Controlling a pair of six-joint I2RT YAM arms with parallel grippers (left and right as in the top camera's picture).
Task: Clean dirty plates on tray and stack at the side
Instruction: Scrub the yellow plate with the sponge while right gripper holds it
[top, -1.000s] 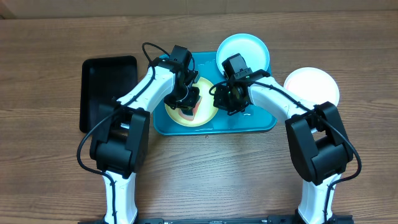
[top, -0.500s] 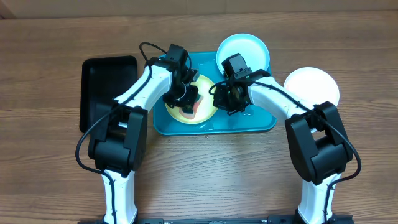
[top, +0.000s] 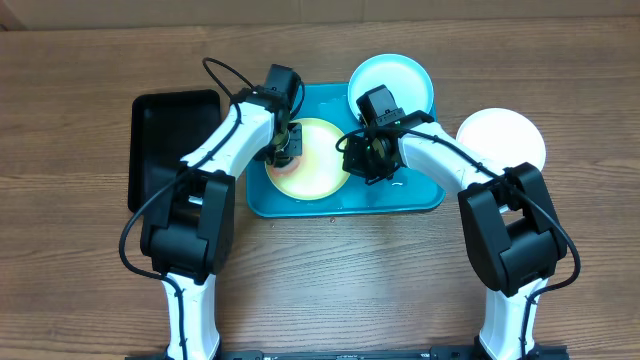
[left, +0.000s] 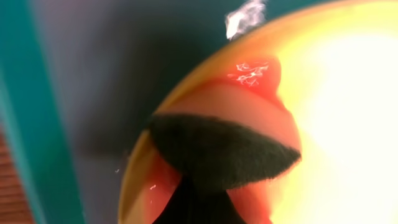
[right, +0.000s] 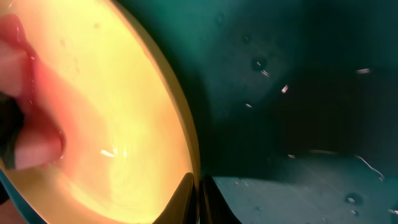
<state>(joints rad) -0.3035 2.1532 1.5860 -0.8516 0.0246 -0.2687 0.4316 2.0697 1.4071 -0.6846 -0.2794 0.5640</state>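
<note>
yellow-green plate (top: 318, 165) lies flat in the left half of the tray (top: 420, 195). left gripper (top: 284, 150) is clenched on a sponge (left: 249, 118), pink with a dark pad, which touches the plate at its left edge. plate looks pinkish around the sponge. right gripper (top: 362, 160) is pinched tight on the plate's right rim. blue plate (top: 395, 80) overlaps the tray's far right corner. white plate (top: 500, 140) sits on the table (top: 80, 280), right of the tray and apart from it. black tray (top: 165, 140) sits beside the tray on the left.

First plate (top: 315, 165) lies in tray (top: 420, 195), second plate (top: 405, 80) overlaps its rim, third plate (top: 505, 135) rightward.
</note>
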